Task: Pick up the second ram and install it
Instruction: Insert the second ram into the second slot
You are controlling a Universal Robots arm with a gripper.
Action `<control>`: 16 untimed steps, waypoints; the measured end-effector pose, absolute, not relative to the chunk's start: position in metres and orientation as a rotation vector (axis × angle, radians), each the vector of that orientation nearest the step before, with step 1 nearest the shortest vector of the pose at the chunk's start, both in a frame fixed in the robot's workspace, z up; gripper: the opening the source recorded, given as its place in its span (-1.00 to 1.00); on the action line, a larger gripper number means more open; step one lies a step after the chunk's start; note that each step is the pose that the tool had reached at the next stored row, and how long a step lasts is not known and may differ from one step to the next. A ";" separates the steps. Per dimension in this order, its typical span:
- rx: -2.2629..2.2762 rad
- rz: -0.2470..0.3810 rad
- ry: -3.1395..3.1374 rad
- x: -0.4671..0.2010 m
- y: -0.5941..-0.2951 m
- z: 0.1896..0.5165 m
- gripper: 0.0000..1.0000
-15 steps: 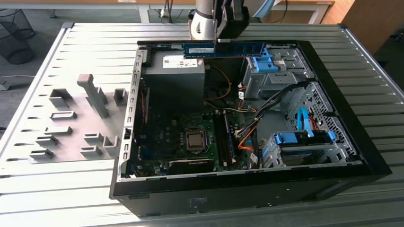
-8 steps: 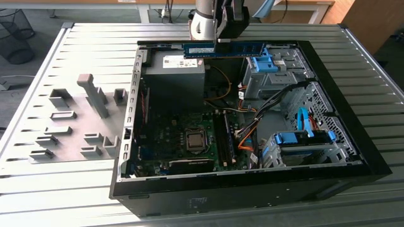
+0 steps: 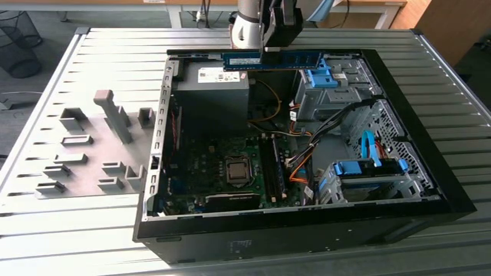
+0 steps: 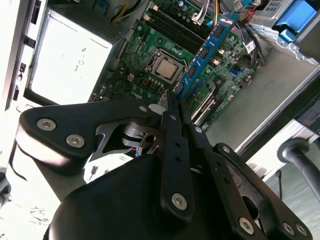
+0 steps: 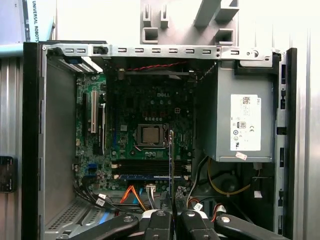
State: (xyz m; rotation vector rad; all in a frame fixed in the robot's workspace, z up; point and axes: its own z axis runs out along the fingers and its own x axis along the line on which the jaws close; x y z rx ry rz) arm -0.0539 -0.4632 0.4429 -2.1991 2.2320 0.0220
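Second ram (image 3: 280,60) hangs level above the open computer case (image 3: 307,236), gripper (image 3: 266,52) jaws clamped shut on its upper edge, apparently held edge-down to suit the motherboard slots (image 3: 270,169).

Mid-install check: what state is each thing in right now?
second ram: held level in the air above the open case, not in a slot.
gripper: fingers shut on the second ram.
computer case: lying on its side, open on top.
processor: bare, no cooler over it.
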 end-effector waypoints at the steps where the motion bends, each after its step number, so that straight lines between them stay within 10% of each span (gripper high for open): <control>1: -2.181 0.022 2.250 -0.054 -0.463 0.443 -0.72; 16: -1.858 0.015 2.525 -0.054 -0.463 0.440 -0.72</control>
